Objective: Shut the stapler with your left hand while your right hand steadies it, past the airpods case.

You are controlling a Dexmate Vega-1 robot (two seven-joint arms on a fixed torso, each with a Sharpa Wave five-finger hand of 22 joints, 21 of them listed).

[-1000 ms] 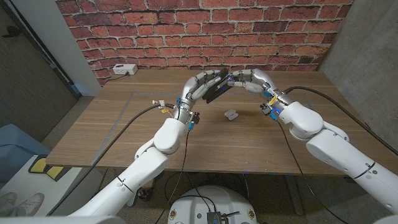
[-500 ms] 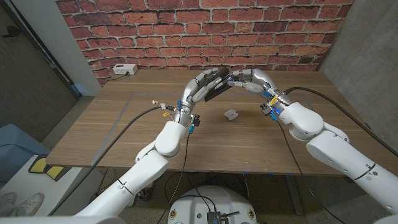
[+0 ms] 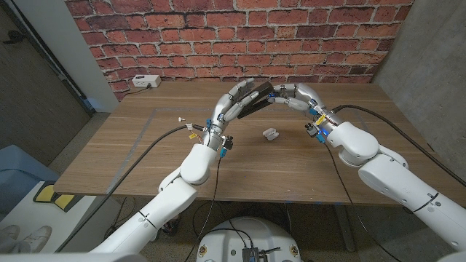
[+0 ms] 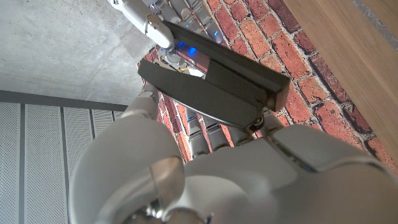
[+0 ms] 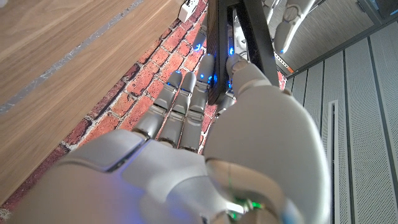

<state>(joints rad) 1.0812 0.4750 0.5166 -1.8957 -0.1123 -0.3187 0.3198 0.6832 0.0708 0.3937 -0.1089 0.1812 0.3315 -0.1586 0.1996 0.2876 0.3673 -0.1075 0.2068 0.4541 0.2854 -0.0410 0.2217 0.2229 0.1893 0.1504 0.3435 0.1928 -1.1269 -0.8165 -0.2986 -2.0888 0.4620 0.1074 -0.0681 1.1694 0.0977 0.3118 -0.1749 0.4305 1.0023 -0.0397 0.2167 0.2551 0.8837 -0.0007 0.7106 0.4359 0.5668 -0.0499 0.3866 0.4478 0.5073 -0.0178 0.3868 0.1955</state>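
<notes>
One stapler, one airpods case and one white box are in view.

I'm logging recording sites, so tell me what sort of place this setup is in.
Probably an indoor lab or workshop corner, not a home. A wooden table stands against a red brick wall, with bare concrete wall beside it. A white power strip sits at the table's back edge.
</notes>
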